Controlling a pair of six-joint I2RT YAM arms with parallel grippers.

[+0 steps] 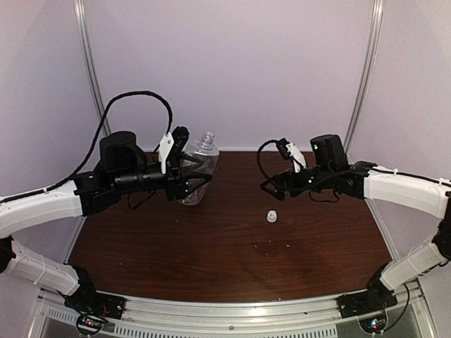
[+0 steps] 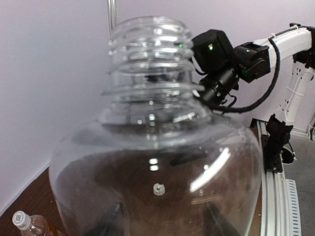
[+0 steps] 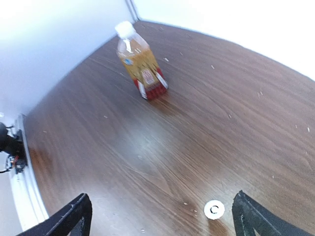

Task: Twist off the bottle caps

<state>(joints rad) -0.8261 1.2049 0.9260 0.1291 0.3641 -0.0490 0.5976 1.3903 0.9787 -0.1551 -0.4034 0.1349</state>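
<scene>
Dark table (image 1: pixel 211 260): clear bottle (image 1: pixel 206 151) uncapped, cap (image 1: pixel 271 216) at centre.
It is clamped by left gripper (image 1: pixel 199 182), 10 o'clock; right gripper (image 1: pixel 273 190) is spread empty; capped amber bottle (image 3: pixel 141 64) could be toppled by an askew grasp.

The tabletop (image 1: pixel 211 260) was dark brown, with streaked wood grain and pale specks. The clear bottle (image 1: pixel 199 169) was colourless with white glints. At its four o'clock, the loose cap (image 1: pixel 272 216) was white. The amber bottle (image 3: pixel 141 66) showed golden-brown liquid, a red and white label and a white screw cap (image 3: pixel 124 28). The left gripper (image 1: pixel 194 182) and right gripper (image 1: pixel 273 189) were black.
</scene>
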